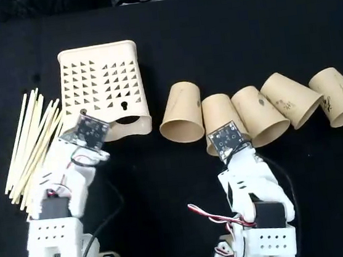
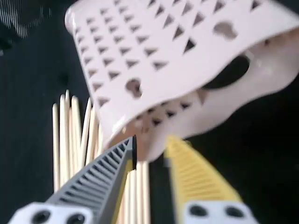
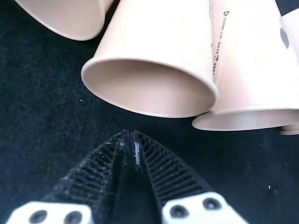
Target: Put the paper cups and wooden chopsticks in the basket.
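Several tan paper cups lie on their sides in a row on the black cloth, from the leftmost cup (image 1: 181, 114) to the rightmost cup (image 1: 336, 96). A bundle of wooden chopsticks (image 1: 29, 144) lies fanned out at the left. The cream basket (image 1: 100, 87) with triangular holes lies beside them. My left gripper (image 2: 152, 142) is open, hovering over chopstick ends (image 2: 70, 135) at the basket's edge (image 2: 154, 70). My right gripper (image 3: 130, 136) is shut and empty, just in front of the open mouth of a cup (image 3: 149, 60).
The left arm (image 1: 61, 191) and right arm (image 1: 252, 187) stand at the table's near edge. Black cloth (image 1: 165, 185) covers the table between them. More cups (image 3: 254, 70) press against the one nearest my right gripper.
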